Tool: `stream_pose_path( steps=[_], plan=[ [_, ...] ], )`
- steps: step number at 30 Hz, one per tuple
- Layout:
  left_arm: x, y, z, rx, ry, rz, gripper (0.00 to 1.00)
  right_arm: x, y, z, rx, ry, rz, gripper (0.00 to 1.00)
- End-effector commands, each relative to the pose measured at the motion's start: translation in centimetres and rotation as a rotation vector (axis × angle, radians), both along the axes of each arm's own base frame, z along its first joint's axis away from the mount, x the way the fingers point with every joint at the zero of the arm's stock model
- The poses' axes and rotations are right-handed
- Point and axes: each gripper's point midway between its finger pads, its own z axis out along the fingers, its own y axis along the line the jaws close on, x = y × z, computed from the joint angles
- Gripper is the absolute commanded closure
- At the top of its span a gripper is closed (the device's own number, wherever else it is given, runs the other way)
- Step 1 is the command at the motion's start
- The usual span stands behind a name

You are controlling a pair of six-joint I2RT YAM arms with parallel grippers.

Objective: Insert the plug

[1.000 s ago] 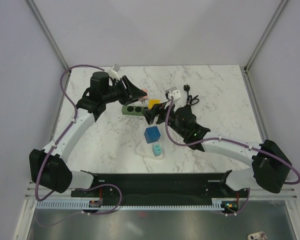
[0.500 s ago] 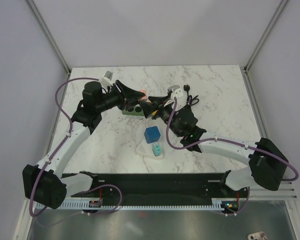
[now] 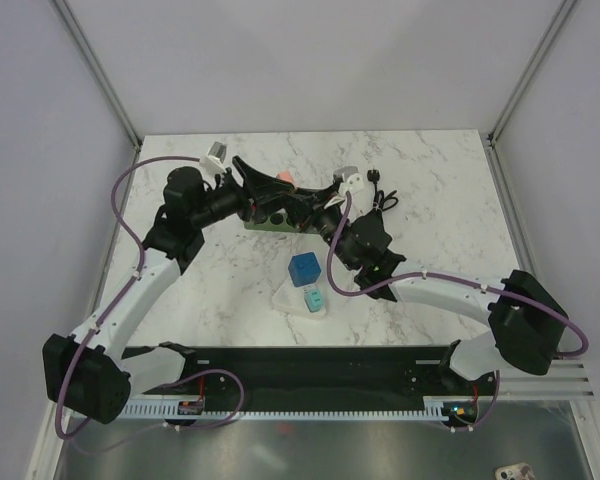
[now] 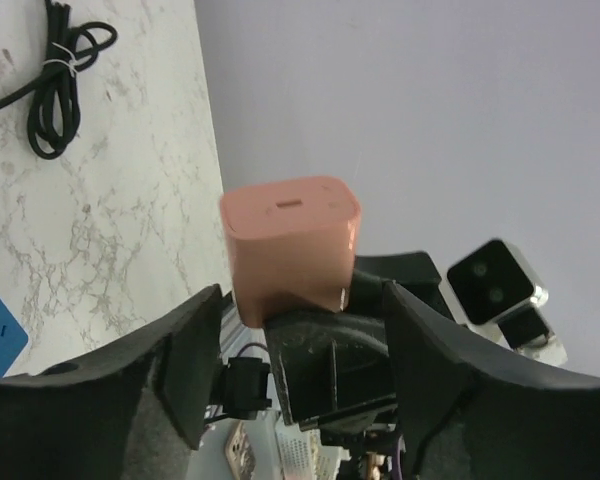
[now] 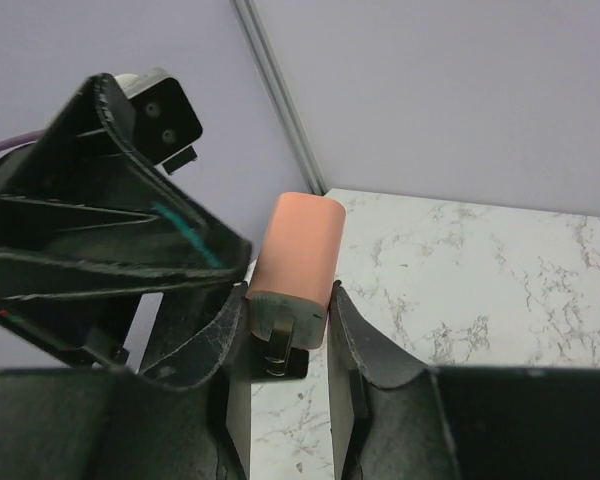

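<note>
Marbled white tabletop (image 3: 430,170) spreads below. Left fingers (image 4: 190,370) stand wide on either side of a salmon-pink, round-cornered block plug (image 4: 290,245) with a small slot in its end face. It is held aloft near the green power strip (image 3: 265,220), and the right fingers (image 5: 365,350) clamp its base.

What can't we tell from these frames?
- Prongs of the plug: only partly visible between right pincer fingers, right wrist view; behind the same pincer, left wrist view.
- Whether the left pincer touches the plug: too close to tell, left wrist view.
- Sockets of the power strip: top view, mostly covered by both pincers.
</note>
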Motion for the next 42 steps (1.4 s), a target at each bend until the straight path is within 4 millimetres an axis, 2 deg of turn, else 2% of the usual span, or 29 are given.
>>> stream_pose_path(
  steps=[1,6,7,8,10,11,12,13,14,16,17,22,23,26,34,40,42],
  plan=[
    [-3.2,-1.2,3.6,-0.019,-0.152,-0.157,0.25,-0.1,-0.9,2.8,0.063,-0.044,-0.005,1.0],
    [-4.6,-1.7,2.4,0.055,-0.21,-0.279,0.19,-1.1,-0.6,3.2,0.038,-0.023,0.076,1.0],
    [-4.7,-1.7,2.1,0.081,-0.231,-0.298,0.19,-1.0,-0.8,2.5,0.021,-0.002,0.082,1.0],
    [-4.9,-1.5,1.4,0.104,-0.213,-0.309,0.19,-1.3,-1.3,2.9,0.035,0.0,0.106,1.0],
    [-5.3,-1.0,0.7,0.173,-0.235,-0.326,0.19,-1.6,-2.0,1.4,0.028,0.037,0.135,1.0],
    [-5.5,-0.9,0.6,0.195,-0.244,-0.334,0.2,-1.4,-3.2,1.9,0.044,0.033,0.133,1.0],
    [-5.7,-0.7,0.6,0.214,-0.261,-0.34,0.2,-2.1,-3.2,1.7,0.051,0.045,0.186,1.0],
    [-5.7,-0.5,1.1,0.249,-0.329,-0.348,0.2,-2.5,-3.6,0.6,0.035,0.067,0.206,1.0],
    [-6.0,-0.3,0.4,0.275,-0.309,-0.362,0.21,-2.8,-4.4,1.3,0.042,0.054,0.217,1.0],
    [-6.0,-0.1,0.5,0.321,-0.357,-0.38,0.22,-4.2,-4.2,0.5,0.013,0.072,0.296,1.0],
    [-6.2,-0.1,0.1,0.327,-0.349,-0.404,0.24,-4.9,-4.6,1.0,0.016,0.064,0.32,1.0],
    [-6.9,-0.2,0.7,0.349,-0.488,-0.482,0.27,-7.8,-4.3,0.9,0.026,0.095,0.473,1.0],
    [-7.4,-0.4,0.8,0.336,-0.509,-0.513,0.3,-8.2,-4.4,1.2,0.034,0.089,0.49,1.0],
    [-8.3,-0.5,1.4,0.312,-0.566,-0.574,0.34,-9.2,-4.2,1.4,0.046,0.092,0.54,1.0],
    [-8.7,-0.7,1.8,0.293,-0.626,-0.59,0.37,-10.6,-3.0,1.5,0.072,0.103,0.667,1.0],
    [-9.3,-0.9,1.8,0.261,-0.65,-0.638,0.49,-10.8,-2.9,1.8,0.086,0.101,0.685,1.0],
    [-9.7,-0.9,2.2,0.244,-0.676,-0.659,0.66,-10.7,-2.7,1.4,0.079,0.111,0.687,1.0]
  ],
)
